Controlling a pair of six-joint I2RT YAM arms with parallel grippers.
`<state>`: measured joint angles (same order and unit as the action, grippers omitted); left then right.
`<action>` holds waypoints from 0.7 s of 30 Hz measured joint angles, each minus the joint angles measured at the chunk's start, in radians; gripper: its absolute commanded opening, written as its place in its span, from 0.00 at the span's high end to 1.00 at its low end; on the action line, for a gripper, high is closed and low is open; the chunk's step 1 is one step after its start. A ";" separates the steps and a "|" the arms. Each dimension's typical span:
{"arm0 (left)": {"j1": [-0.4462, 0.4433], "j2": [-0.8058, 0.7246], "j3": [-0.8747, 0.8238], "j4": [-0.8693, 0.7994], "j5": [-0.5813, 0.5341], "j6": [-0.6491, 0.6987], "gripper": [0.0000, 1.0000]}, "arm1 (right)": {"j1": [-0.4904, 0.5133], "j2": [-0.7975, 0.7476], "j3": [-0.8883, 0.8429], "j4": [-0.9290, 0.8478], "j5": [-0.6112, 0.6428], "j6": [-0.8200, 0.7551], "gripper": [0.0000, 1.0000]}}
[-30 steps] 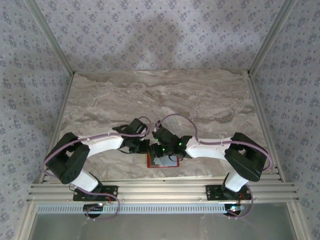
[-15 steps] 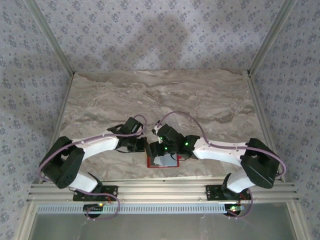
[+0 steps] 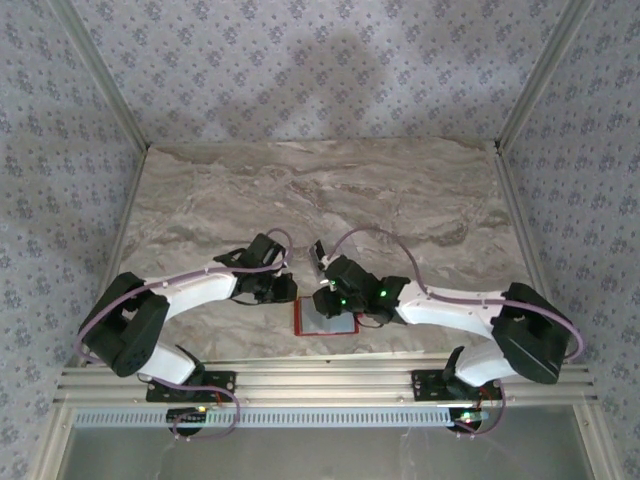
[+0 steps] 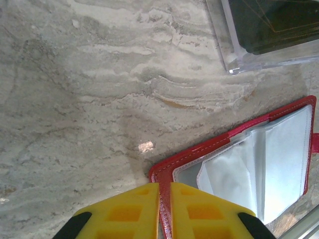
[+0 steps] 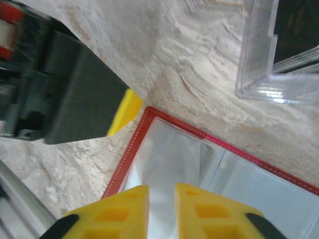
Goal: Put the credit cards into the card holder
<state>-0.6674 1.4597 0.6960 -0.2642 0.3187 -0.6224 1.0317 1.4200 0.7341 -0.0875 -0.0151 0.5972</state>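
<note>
The red card holder (image 3: 327, 325) lies open near the table's front edge, its grey-silver sleeves facing up. My left gripper (image 4: 165, 191) is slightly open at its red left edge (image 4: 164, 174), which runs between the yellow fingers. My right gripper (image 5: 162, 196) hangs over the holder (image 5: 149, 149), jaws a narrow gap apart. The dark credit cards (image 4: 274, 22) sit inside a clear plastic box (image 5: 259, 69) just beyond the holder. The left fingertip (image 5: 124, 112) touches the holder's corner in the right wrist view.
The clear box (image 4: 234, 55) stands close behind the holder, between the two wrists. An aluminium rail (image 3: 320, 380) runs along the near edge right in front of the holder. Bare marble table (image 3: 330, 190) stretches toward the far wall.
My right gripper has slid a little right and higher over the holder, and its jaws have closed from wide to narrow. The left gripper stays at the holder's left edge.
</note>
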 measured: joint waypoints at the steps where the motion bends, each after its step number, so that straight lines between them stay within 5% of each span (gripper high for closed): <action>1: 0.000 0.000 -0.001 0.002 0.000 0.000 0.84 | 0.006 0.025 0.001 0.002 0.000 -0.003 0.82; 11: 0.000 -0.001 -0.002 0.006 0.004 0.001 0.80 | 0.027 0.225 0.063 0.036 -0.008 -0.004 0.80; 21: 0.000 -0.003 -0.002 0.006 0.004 0.001 0.78 | -0.013 0.066 0.113 -0.074 0.033 -0.048 0.52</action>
<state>-0.6674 1.4563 0.6941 -0.2581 0.3225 -0.6216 1.0187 1.4864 0.8471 -0.1612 0.0177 0.5491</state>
